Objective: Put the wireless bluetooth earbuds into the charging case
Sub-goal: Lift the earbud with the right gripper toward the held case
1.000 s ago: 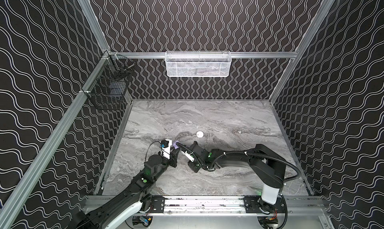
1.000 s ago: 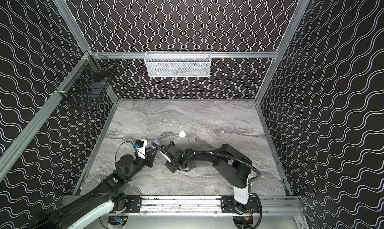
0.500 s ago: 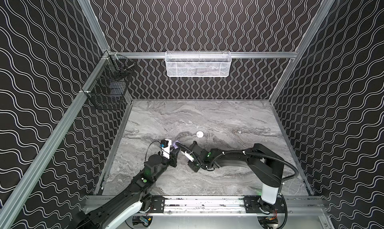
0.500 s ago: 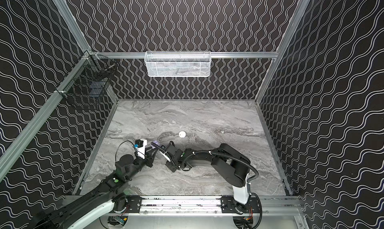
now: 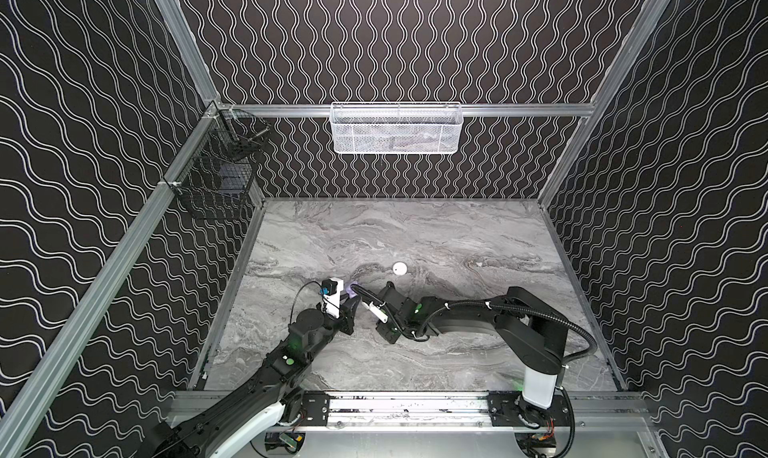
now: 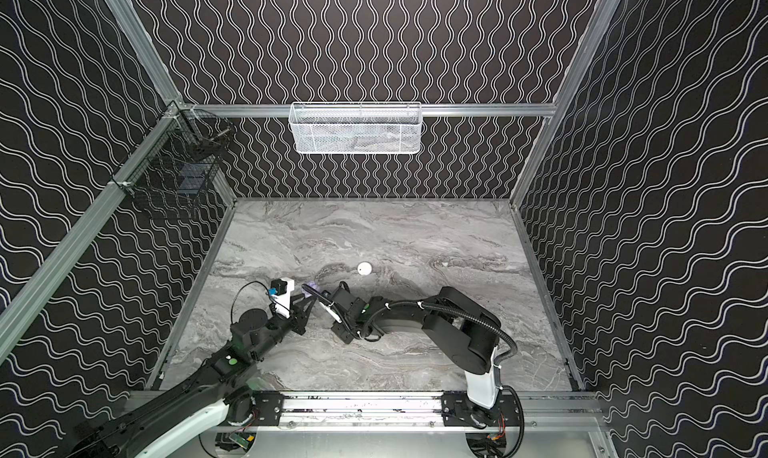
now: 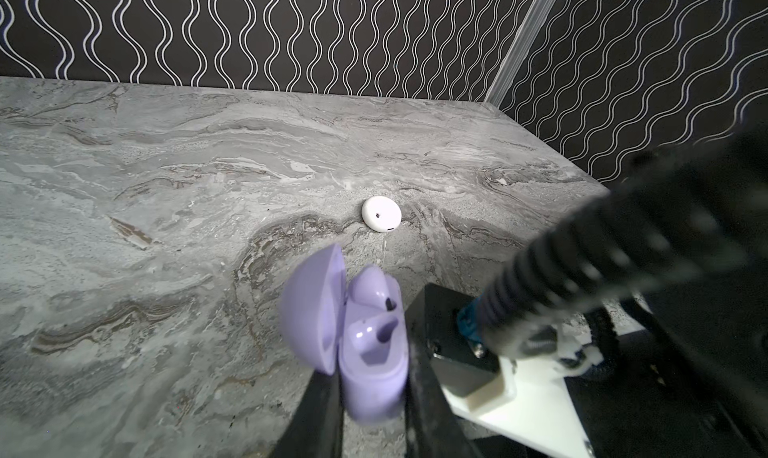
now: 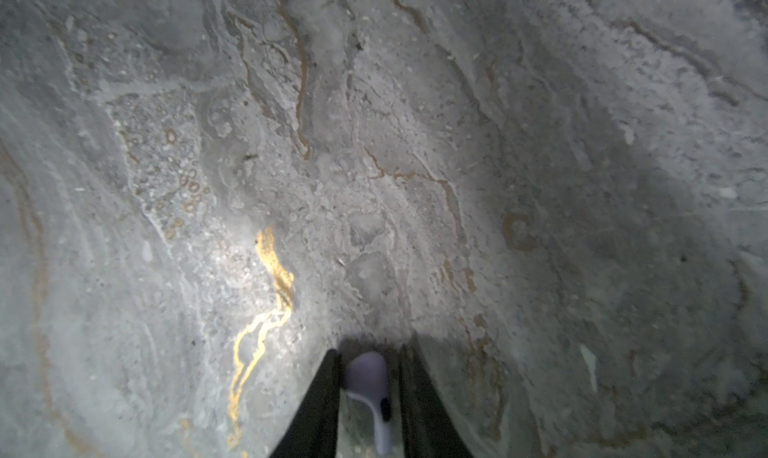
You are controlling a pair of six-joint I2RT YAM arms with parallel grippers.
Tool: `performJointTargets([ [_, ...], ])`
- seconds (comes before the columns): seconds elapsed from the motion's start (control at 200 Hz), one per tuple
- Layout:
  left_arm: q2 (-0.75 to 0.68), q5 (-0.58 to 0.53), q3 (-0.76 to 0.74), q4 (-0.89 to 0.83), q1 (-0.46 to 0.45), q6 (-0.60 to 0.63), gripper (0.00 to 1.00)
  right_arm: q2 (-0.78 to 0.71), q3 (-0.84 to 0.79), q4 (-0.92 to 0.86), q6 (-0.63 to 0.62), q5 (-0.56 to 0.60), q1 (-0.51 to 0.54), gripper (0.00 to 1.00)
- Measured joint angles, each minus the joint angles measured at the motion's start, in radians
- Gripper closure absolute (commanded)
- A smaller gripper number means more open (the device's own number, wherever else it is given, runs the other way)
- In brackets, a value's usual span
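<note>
The right gripper (image 8: 370,350) has narrowed around a lavender earbud (image 8: 368,377) at the worktop (image 8: 415,164), though a firm pinch is unclear. The left gripper (image 7: 368,372) clamps the open lavender case (image 7: 370,397) alongside, so insertion looks to be next.

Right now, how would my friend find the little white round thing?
Find the grey marble table. Near its middle, just beyond the left gripper, lies the white round case. Unlike the open lavender case that gripper holds, it is shut, white and untouched.

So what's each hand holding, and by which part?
Left hand grips the open lavender charging case by its base's sides. Right hand straddles a lavender earbud; grip cannot be told.
</note>
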Motion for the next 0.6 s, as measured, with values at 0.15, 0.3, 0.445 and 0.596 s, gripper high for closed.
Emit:
performJointTargets([
  [0.15, -0.002, 0.0, 0.0, 0.0, 0.0, 0.0, 1.0, 0.0, 0.0, 0.0, 0.0, 0.002, 0.0, 0.77],
  [0.3, -0.001, 0.001, 0.0, 0.0, 0.001, 0.0, 1.0, 0.0, 0.0, 0.0, 0.0, 0.002, 0.0, 0.79],
  [0.445, -0.001, 0.004, 0.0, 0.0, 0.001, 0.0, 1.0, -0.001, -0.002, 0.003, 0.001, 0.005, 0.0, 0.81],
  [0.596, 0.001, 0.007, 0.0, 0.001, 0.001, 0.0, 1.0, -0.016, -0.02, 0.007, 0.016, 0.006, 0.0, 0.83],
])
